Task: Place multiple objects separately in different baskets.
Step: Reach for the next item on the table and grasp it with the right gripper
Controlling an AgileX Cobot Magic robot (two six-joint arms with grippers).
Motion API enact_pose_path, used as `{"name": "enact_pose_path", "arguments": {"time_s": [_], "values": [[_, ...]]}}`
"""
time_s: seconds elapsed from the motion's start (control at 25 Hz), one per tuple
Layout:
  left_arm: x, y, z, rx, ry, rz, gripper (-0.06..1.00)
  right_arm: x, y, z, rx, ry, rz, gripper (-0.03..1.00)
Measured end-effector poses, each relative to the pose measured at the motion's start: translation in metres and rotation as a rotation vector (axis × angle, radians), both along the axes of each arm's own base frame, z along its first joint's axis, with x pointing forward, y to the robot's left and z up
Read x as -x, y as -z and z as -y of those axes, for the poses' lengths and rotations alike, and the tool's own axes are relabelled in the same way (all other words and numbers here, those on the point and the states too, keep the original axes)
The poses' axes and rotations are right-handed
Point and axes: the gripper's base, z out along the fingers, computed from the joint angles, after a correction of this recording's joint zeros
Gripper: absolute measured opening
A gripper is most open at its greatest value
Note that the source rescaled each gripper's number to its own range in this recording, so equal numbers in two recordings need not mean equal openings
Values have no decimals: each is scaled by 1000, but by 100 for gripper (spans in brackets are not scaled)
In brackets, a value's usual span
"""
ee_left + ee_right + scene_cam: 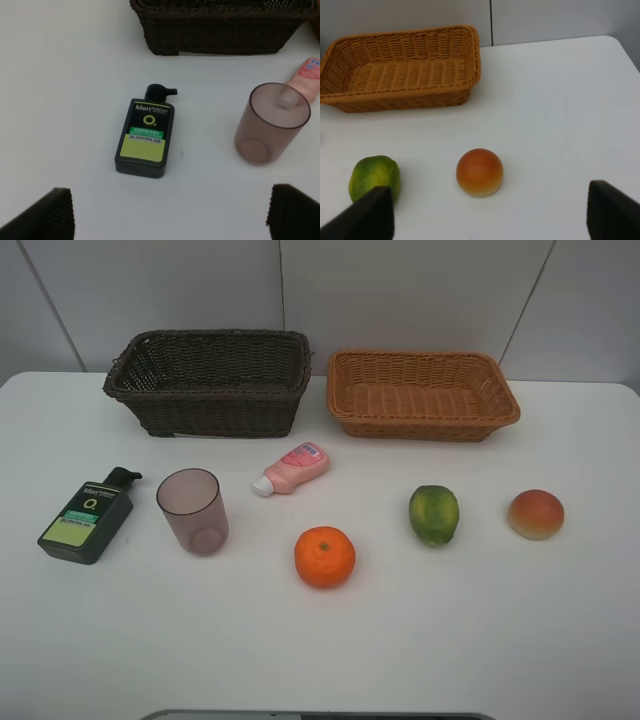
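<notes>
- Left hand (pixel 170 216): released, the two dark ribbed fingertips spread wide with only bare white counter (pixel 480 640) between them. It hangs on the near side of the pump bottle without touching it.
- Dark green pump bottle (pixel 88 517): lies flat on its back at the far left of the counter, pump head pointing toward the baskets. It is squarish, with a yellow-green label and white lettering.
- Translucent mauve cup (pixel 192 511): just beside the bottle but apart from it. It seems to stand upright, mouth up, with the base showing through the wall.
- Dark brown basket (pixel 220 412): at the back left, deep, with a woven wall; nothing shows inside.
- Small pink bottle (pixel 292 468): on its side in front of the dark basket, white cap toward the cup. The label print is too small to read.
- Orange (pixel 324 556): nearest the front edge, round, stem dimple up.
- Light orange-tan basket (pixel 420 426): at the back right, shallower, just beside the dark one.
- Green round fruit (pixel 433 514): in front of the tan basket, glossy, with a yellowish patch.
- Red-orange peach-like fruit (pixel 536 514): far right, paler at the base.
- Right hand (pixel 490 215): released, fingertips wide apart, nothing held, above the peach-like fruit.
</notes>
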Motion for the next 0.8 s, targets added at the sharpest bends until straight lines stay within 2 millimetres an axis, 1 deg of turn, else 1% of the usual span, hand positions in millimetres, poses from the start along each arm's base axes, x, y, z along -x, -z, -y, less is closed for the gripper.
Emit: {"name": "enact_pose_path", "arguments": {"time_s": [0.8], "values": [[0,0,0,0,0,0,99,0,0,0,0,0,0,60]]}}
